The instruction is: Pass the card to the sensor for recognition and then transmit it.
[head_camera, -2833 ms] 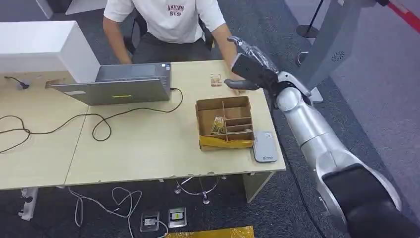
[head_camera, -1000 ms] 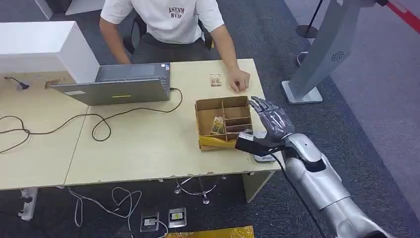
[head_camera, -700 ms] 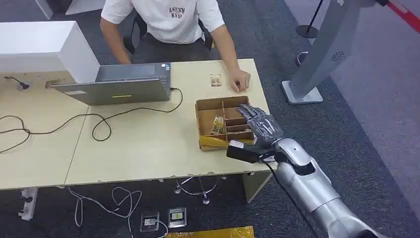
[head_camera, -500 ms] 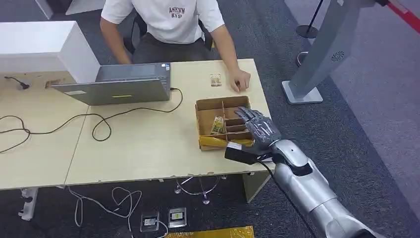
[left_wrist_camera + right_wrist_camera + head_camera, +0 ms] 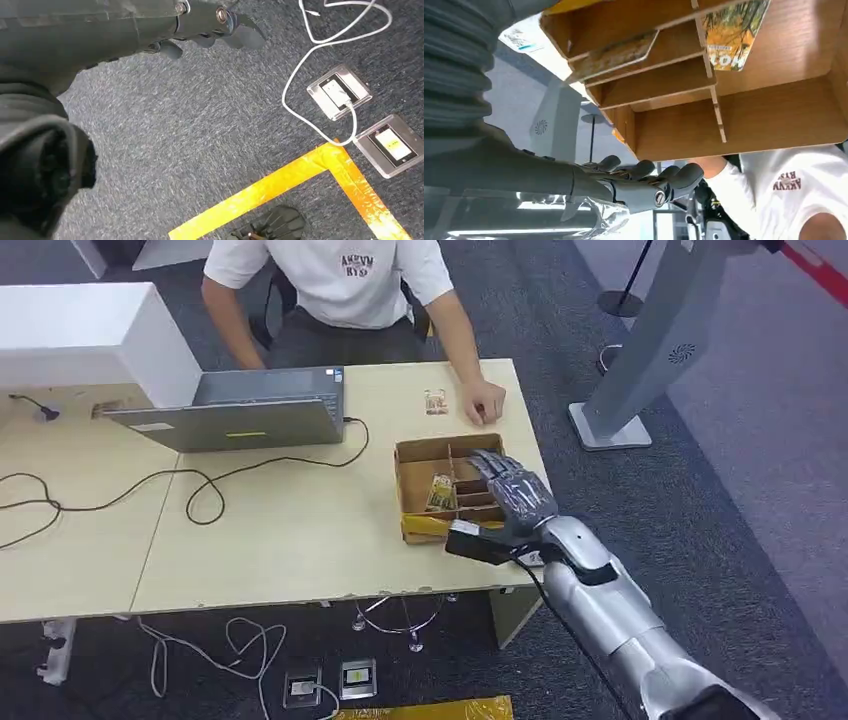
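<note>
Moved in from the table's right edge, the right hand point(image 5: 513, 502) now hovers, fingers spread and empty, over the divided cardboard box point(image 5: 418, 465) where the yellow card point(image 5: 440, 491) leans upright, long axis vertical, in a left compartment; left hand's point(image 5: 210, 30) fingers uncertain.

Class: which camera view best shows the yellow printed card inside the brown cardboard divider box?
The right wrist view: the yellow printed card appears large, with lettering visible. The head view shows it small in the brown cardboard divider box. The left wrist view shows floor.
</note>
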You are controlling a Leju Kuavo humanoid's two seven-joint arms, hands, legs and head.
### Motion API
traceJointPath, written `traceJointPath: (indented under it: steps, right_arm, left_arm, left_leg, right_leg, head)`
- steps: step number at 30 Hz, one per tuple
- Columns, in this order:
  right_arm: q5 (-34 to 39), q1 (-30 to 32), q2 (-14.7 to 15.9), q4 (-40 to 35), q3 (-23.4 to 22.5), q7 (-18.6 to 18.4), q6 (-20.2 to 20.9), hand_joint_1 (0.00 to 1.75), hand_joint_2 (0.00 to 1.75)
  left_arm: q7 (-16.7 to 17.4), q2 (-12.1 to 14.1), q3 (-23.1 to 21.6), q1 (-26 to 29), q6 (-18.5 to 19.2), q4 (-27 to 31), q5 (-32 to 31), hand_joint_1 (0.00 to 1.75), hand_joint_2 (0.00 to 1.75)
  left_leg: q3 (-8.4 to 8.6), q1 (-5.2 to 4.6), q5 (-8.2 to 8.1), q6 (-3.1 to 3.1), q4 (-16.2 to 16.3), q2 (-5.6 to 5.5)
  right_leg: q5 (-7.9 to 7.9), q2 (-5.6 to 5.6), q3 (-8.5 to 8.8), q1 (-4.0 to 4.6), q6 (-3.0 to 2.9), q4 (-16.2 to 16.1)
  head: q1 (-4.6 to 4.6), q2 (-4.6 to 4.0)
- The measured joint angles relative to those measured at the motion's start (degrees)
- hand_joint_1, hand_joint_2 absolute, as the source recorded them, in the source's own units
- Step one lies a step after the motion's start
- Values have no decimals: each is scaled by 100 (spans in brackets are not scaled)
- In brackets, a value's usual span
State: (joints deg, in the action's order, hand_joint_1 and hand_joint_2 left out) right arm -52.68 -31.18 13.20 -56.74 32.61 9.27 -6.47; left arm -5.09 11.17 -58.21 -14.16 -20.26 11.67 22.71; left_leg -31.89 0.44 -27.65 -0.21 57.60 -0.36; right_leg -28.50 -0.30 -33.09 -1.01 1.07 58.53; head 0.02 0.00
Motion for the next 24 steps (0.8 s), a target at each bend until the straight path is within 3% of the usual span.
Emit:
traceJointPath:
  steps: [8, 24]
  right_arm:
    - [28, -174, -151, 678, 0, 2, -179, 0, 175]
    - [129, -184, -169, 951, 0, -33, -184, 0, 175]
  left_arm:
    - [-2, 0, 62, 32, 0, 0, -33, 0, 0]
    - [-2, 0, 64, 28, 2, 0, -87, 0, 0]
  left_leg:
    - [-1, 0, 0, 0, 0, 0]
    - [0, 0, 0, 0, 0, 2]
  right_leg:
    - [0, 1, -2, 0, 0, 0]
    - [0, 3, -3, 0, 0, -1]
  head:
    - [0, 0]
    - [0, 0]
